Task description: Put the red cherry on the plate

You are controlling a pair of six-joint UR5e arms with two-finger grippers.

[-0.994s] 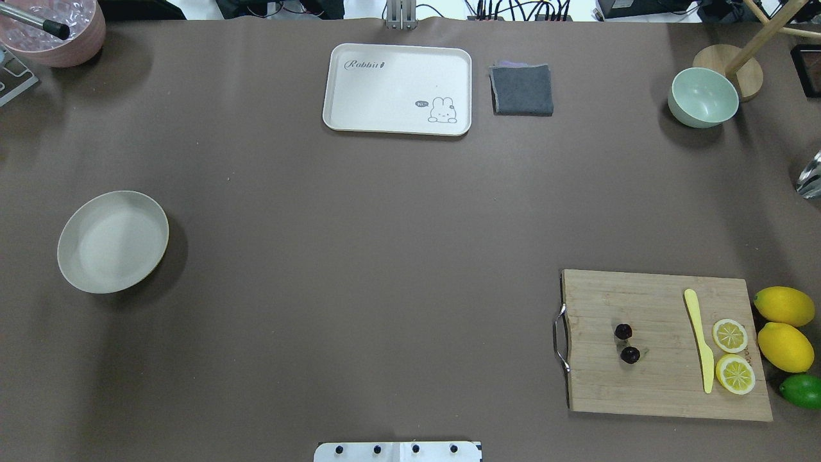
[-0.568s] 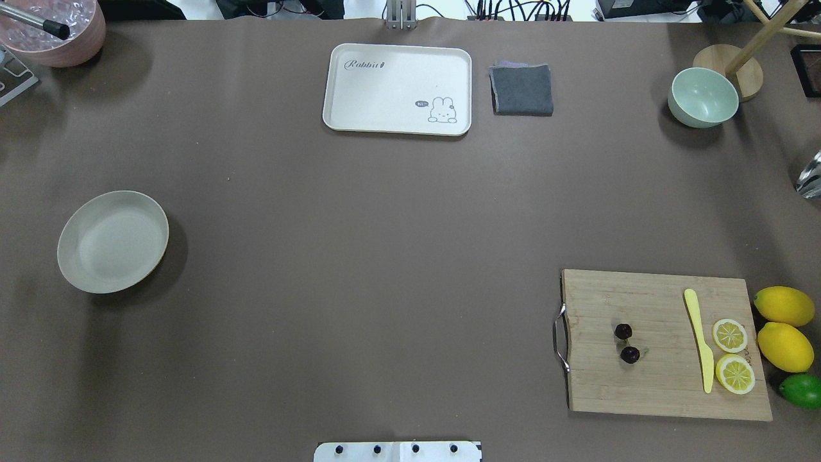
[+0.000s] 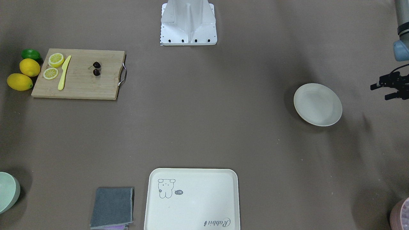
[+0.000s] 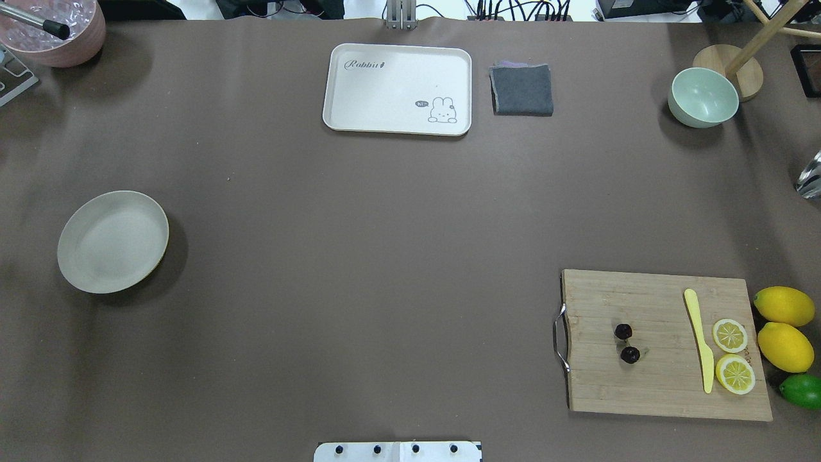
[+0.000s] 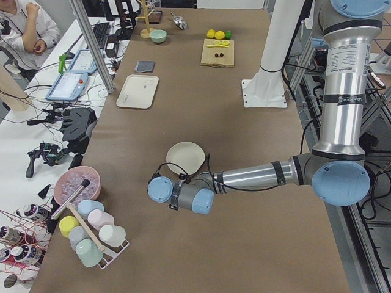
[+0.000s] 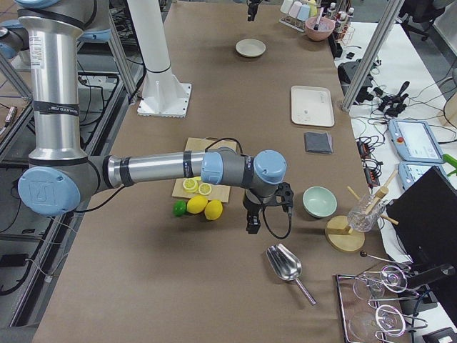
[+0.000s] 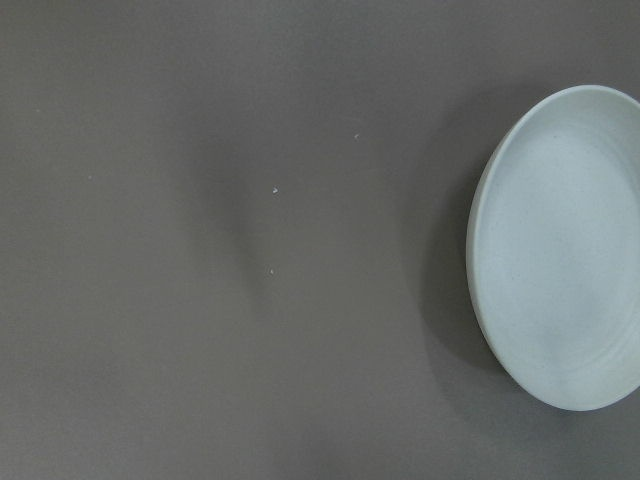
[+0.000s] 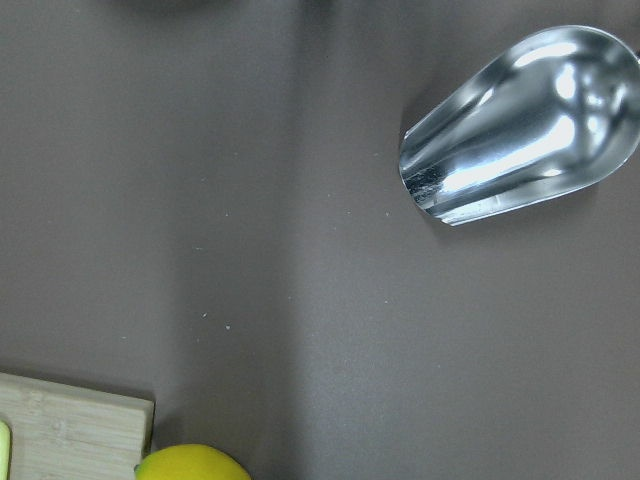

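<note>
While the brown desk [image 4: 385,224] carries everything, the two things that matter lie at opposite ends of it, so the long carry is the main risk. A wooden board [image 4: 654,385] sits at the robot's right. The plate [image 4: 112,242], empty, sits well apart at the robot's left.

The right hand [image 6: 251,218] hangs over bare desk beyond the lemons [image 4: 784,346]. It shows only from the side, but its fingers are apart. The left hand [image 3: 379,91] hovers near the plate's outer side, fingers seemingly apart, holding nothing.

The cherry [image 4: 630,354], two tiny dark fruits joined by thin stems, lies on the board towards its metal handle, not yet picked up. Being small and round, it would likely roll or squirt from an off-centre pinch. Gripping one fruit alone leaves the other dangling, and it might swing loose in transit. Too low an approach could scrape the board. Released too high, it could bounce over the plate's shallow rim.
</note>
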